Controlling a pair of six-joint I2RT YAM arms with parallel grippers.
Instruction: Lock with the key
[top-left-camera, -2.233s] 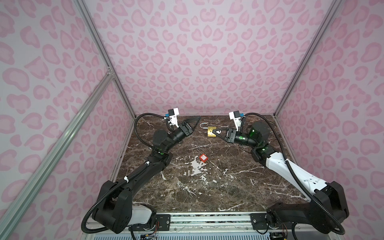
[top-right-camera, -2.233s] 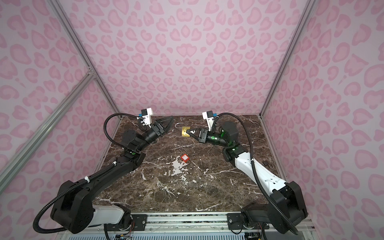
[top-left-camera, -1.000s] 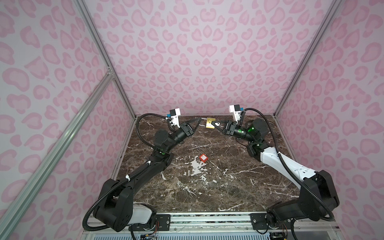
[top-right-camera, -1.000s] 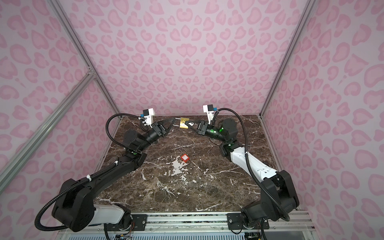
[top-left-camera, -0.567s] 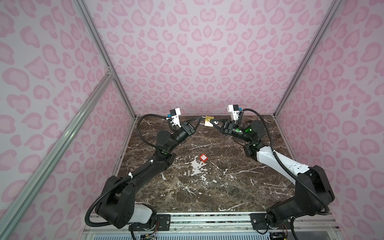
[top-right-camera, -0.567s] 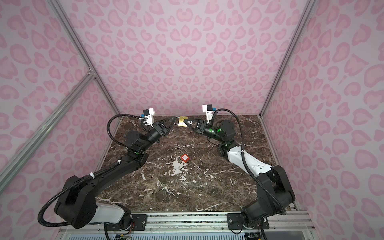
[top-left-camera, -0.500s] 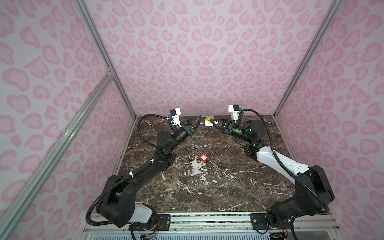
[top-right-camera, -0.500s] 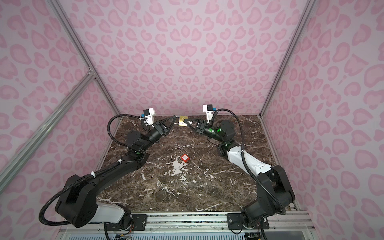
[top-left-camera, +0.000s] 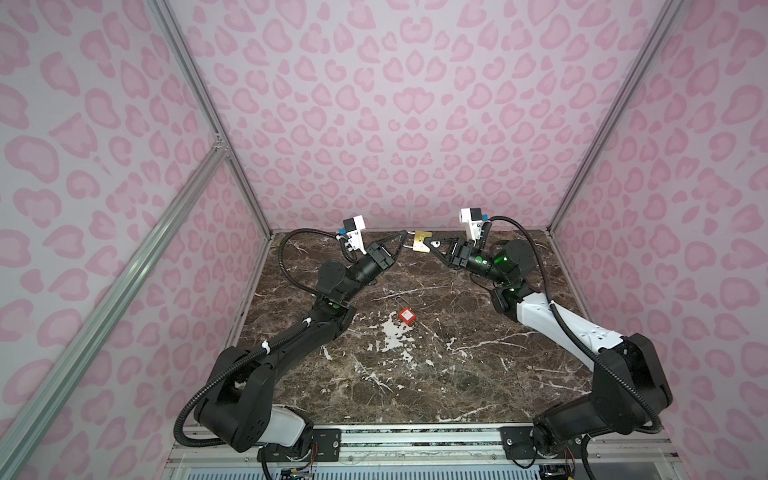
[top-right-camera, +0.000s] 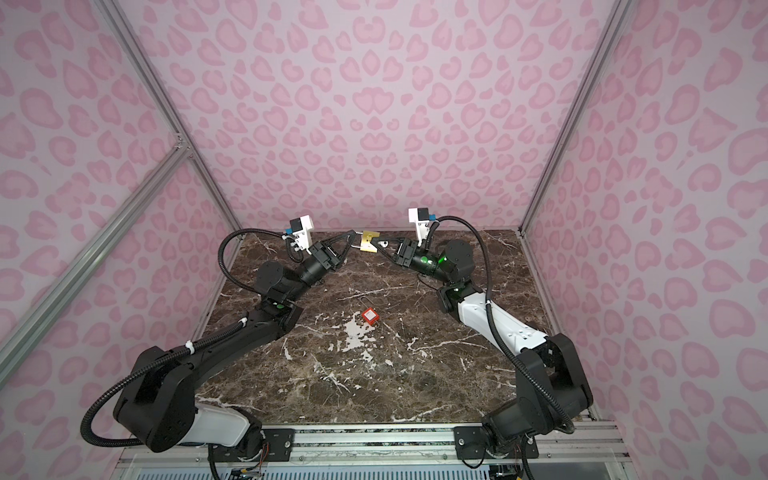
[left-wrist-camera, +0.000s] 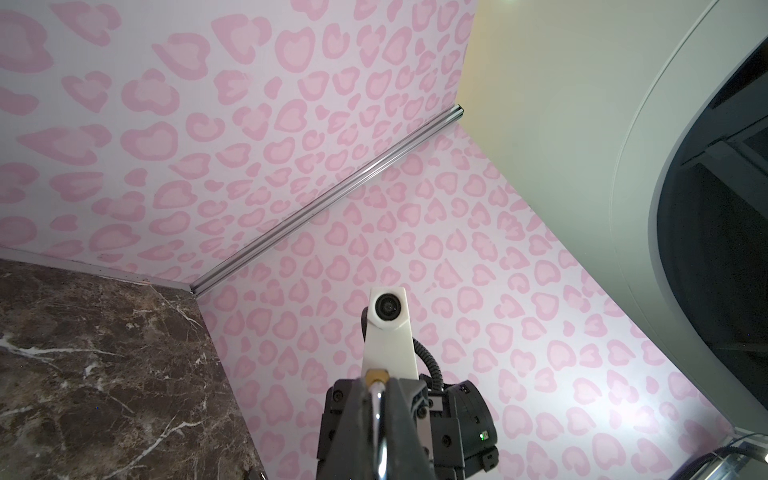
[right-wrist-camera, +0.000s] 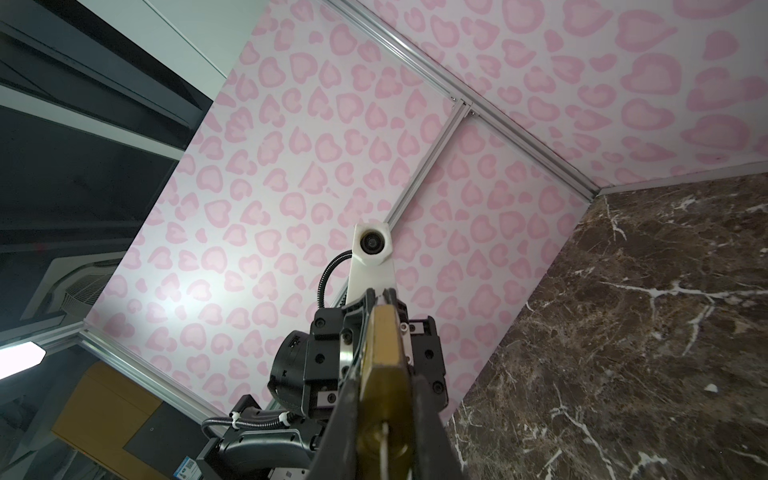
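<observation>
Brass padlock (top-left-camera: 421, 242), we find its body clamped in right gripper (top-left-camera: 431, 244), its shackle (left-wrist-camera: 377, 409) pinched by left gripper (top-left-camera: 402, 245), small red item (top-left-camera: 407, 316) well apart from padlock.

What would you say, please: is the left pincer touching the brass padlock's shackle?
Touching. The left wrist view shows the left pincer shut on the padlock's silver shackle, with no gap either side.

brass padlock (top-left-camera: 421, 242) aloft nr back wall (top-left-camera: 395, 124), shackle (left-wrist-camera: 377, 415) end toward left.
</observation>
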